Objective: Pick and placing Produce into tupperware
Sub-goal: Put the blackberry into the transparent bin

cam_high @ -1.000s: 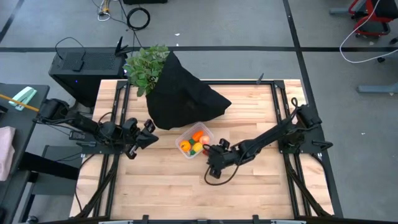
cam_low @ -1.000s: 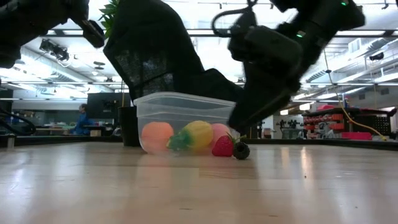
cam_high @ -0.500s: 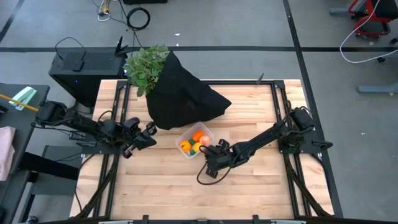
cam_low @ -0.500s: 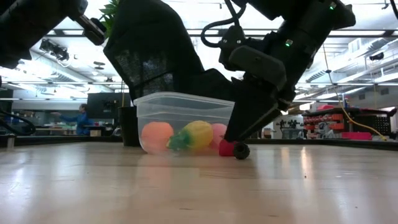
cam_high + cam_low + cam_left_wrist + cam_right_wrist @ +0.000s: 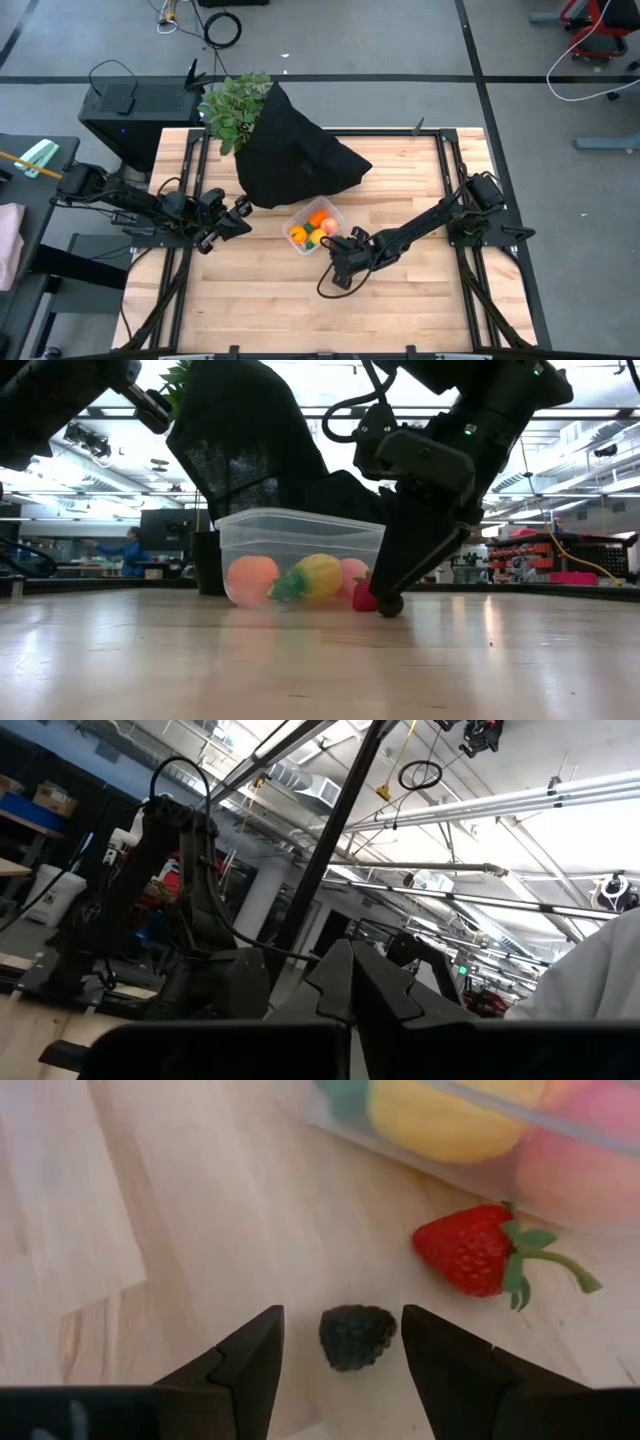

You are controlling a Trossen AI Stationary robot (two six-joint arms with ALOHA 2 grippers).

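A dark berry [image 5: 357, 1336] lies on the wooden surface [image 5: 420, 300] beside a strawberry [image 5: 470, 1250], just outside the tupperware [image 5: 300, 525] — the right gripper [image 5: 340, 1342] straddles it, jaws apart. The left gripper [image 5: 240, 207] hovers clenched, well apart.

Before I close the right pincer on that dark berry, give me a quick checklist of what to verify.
1. Dark berry sits between the right pincer fingers: ok.
2. Fingers clear of the strawberry: ok.
3. Pincer open: ok.
4. Fingertips down at table level: ok in the low view.
5. Tupperware upright, room inside: ok.
6. Left pincer parked shut, away from the tub: ok.
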